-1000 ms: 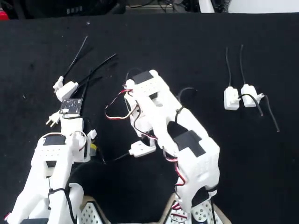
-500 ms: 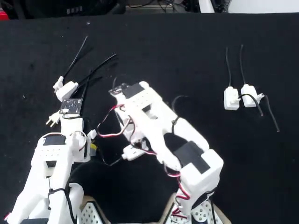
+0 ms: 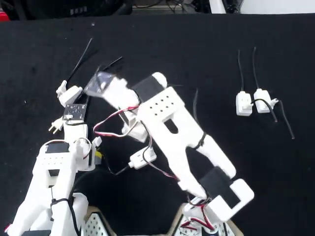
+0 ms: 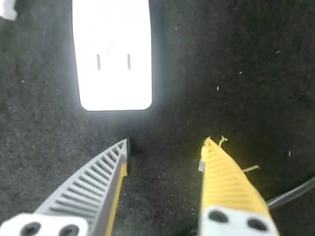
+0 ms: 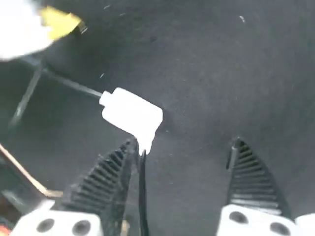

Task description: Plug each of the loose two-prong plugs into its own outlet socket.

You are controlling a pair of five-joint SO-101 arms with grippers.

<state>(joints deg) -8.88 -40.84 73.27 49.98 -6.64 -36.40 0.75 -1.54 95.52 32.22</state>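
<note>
Two claws, both spread and holding nothing, hang low over the work. The left gripper sits just short of a white outlet socket whose two slots are in plain sight. The right gripper is clear of a white cabled block that lies beyond its left fingertip; that block is an outlet with a plug already in it. A loose two-prong plug lies beside the left arm, another white piece lies under the right arm, and a white pair sits side by side well off toward the table's right. The right gripper has let go of its block and is moving off, so that block needs no further grasp or push. Black cloth covers the table, and dark gear and a white panel line its far edge.
</note>
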